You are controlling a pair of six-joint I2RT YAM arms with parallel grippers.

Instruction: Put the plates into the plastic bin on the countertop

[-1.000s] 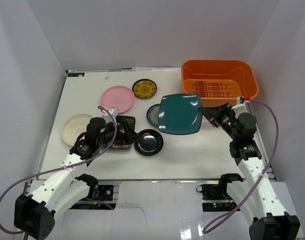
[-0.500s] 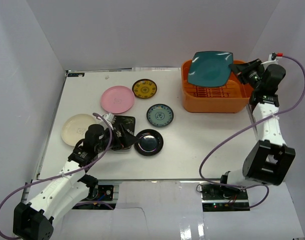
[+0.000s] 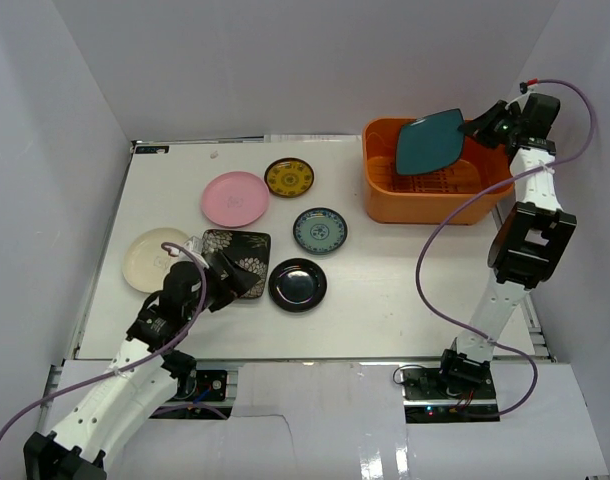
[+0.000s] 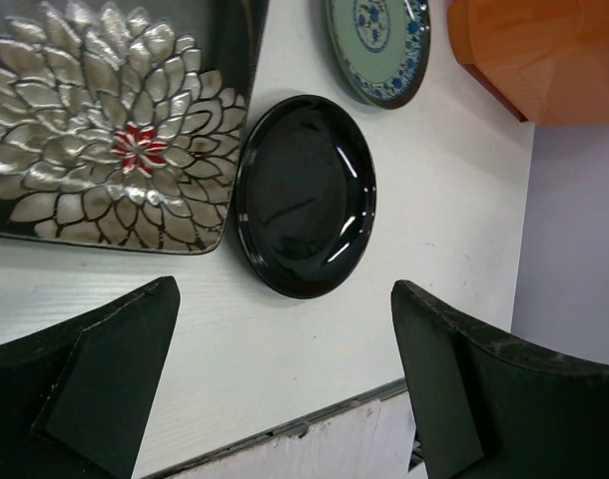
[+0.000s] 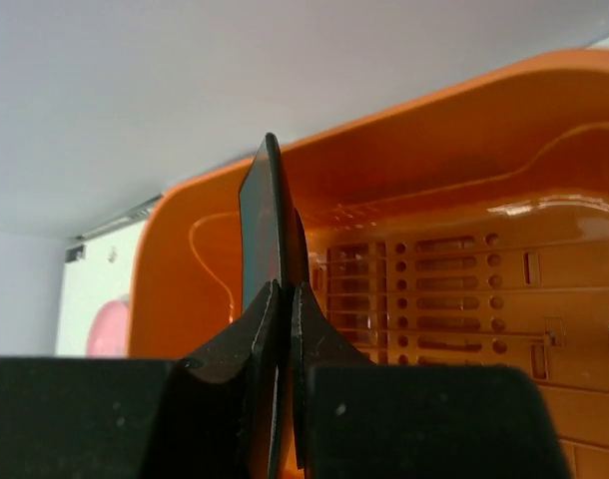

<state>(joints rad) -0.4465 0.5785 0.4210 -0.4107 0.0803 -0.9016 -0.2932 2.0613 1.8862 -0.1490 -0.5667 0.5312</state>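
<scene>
**A:** What could go wrong for you here?

**B:** Your right gripper is clenched on the rim of the teal square plate, holding it on edge over the orange bin. If you let go this high, it probably lands corner-first on the ribbed floor and may chip.

**A:** And the left side?

**B:** Your left gripper is spread wide and empty above the countertop, near the flowered square plate and the black round plate. If you come down carelessly, you could knock one into the other.

Pale walls at 9, 12, 3 o'clock. Small dark tag at 10 o'clock; white sheet at 6 o'clock.
</scene>
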